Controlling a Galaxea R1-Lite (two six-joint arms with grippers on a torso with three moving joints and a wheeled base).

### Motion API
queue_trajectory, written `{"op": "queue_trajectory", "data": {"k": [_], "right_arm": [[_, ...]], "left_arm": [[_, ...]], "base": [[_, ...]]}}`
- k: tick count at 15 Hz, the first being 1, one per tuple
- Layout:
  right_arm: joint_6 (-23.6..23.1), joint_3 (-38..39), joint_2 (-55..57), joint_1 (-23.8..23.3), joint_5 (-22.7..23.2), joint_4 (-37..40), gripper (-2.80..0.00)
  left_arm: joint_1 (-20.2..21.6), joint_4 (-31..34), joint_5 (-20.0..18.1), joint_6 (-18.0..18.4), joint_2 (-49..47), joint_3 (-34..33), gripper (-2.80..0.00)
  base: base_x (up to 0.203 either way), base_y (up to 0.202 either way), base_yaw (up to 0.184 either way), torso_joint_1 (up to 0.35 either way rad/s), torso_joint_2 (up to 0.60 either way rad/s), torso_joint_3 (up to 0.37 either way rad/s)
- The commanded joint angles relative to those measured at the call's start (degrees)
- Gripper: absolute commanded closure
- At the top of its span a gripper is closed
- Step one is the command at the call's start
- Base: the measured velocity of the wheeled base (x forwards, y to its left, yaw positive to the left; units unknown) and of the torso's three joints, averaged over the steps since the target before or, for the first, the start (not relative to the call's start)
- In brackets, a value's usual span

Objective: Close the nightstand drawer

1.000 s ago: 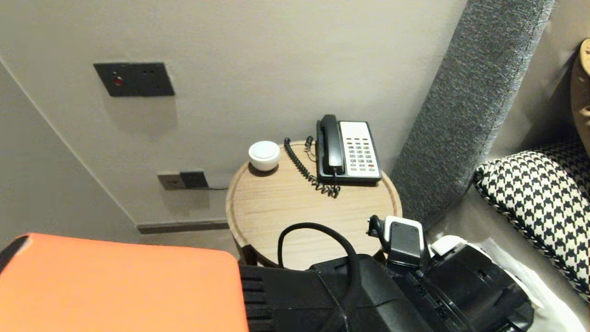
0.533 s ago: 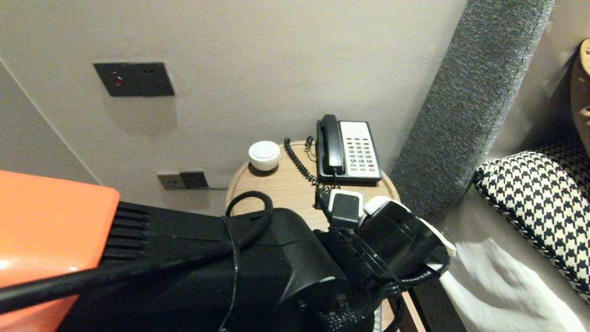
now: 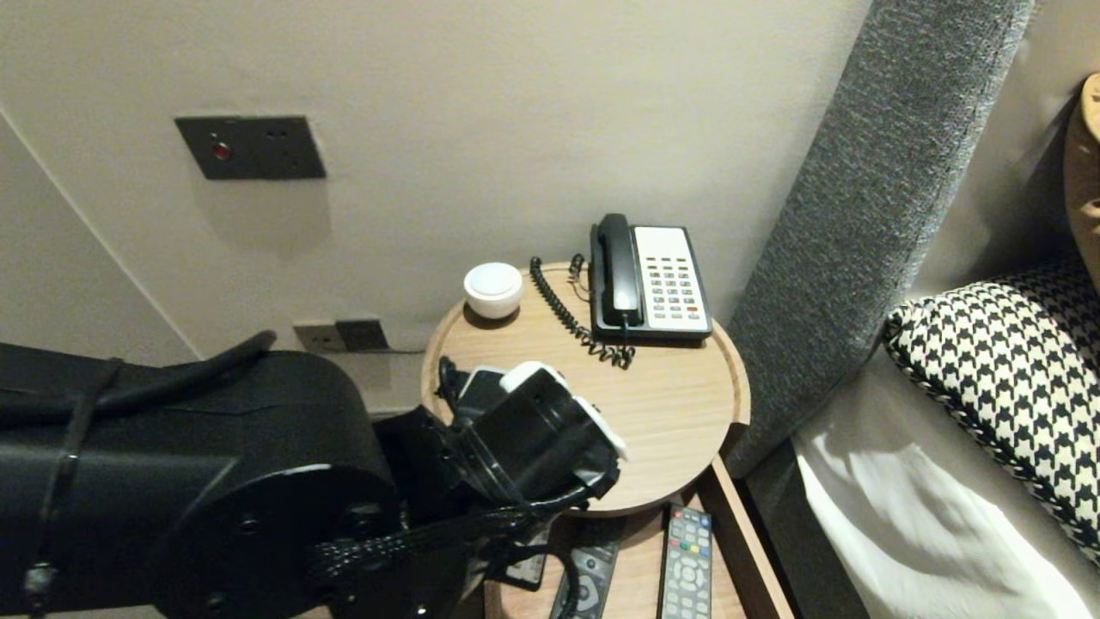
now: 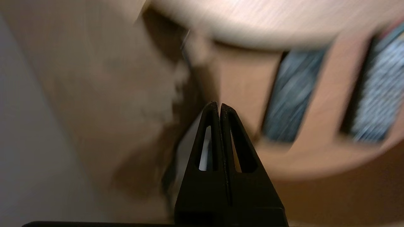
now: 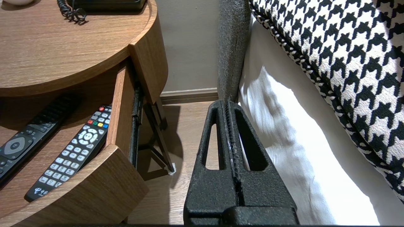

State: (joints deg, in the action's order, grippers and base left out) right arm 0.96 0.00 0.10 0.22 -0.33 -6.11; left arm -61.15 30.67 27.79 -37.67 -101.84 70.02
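Two remotes lie near the closed left hand.

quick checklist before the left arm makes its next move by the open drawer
1. Drawer open: ok; the remote with coloured buttons and the black remote lie inside, side by side.
2. Left gripper fingers ready to grasp: not ok; shut, holding nothing.
3. Left gripper clear of the table rim: cannot tell; the arm hides it in the head view.
4. Right gripper out of the way: ok; shut, beside the bed, apart from the drawer.
5. Telephone clear of the arm: ok; at the table's far edge.
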Motion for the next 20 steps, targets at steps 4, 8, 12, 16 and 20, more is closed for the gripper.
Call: {"op": "queue_trajectory", "data": {"k": [4,8,12,16,20], "right_arm": [[0.0,2.29,0.08,-0.04,-0.02,-0.04,0.0],[0.0,2.29,0.08,-0.04,-0.02,-0.04,0.0],[0.0,2.29,0.08,-0.04,-0.02,-0.04,0.0],[0.0,2.29,0.08,-0.04,-0.02,-0.04,0.0],[0.0,2.29,0.08,0.04,-0.02,-0.04,0.0]], "left_arm": [[2.86,12.54,-6.45,-1.41,4.81,-1.15,0.0],[3.71,25.84,-18.06,-5.05,4.12,3.32,0.0],[3.94,37.09,-25.87,-5.81,2.28,6.38,0.0],[3.83,44.24,-28.32,-5.34,-0.33,9.8,0.0],[1.79,45.5,-32.38,-5.58,-2.94,10.09,0.0]], "base": [[0.0,0.0,0.0,0.0,0.0,0.0],[0.0,0.0,0.0,0.0,0.0,0.0],[0.0,0.0,0.0,0.0,0.0,0.0],[0.0,0.0,0.0,0.0,0.0,0.0],[0.0,0.0,0.0,0.0,0.0,0.0]]}}
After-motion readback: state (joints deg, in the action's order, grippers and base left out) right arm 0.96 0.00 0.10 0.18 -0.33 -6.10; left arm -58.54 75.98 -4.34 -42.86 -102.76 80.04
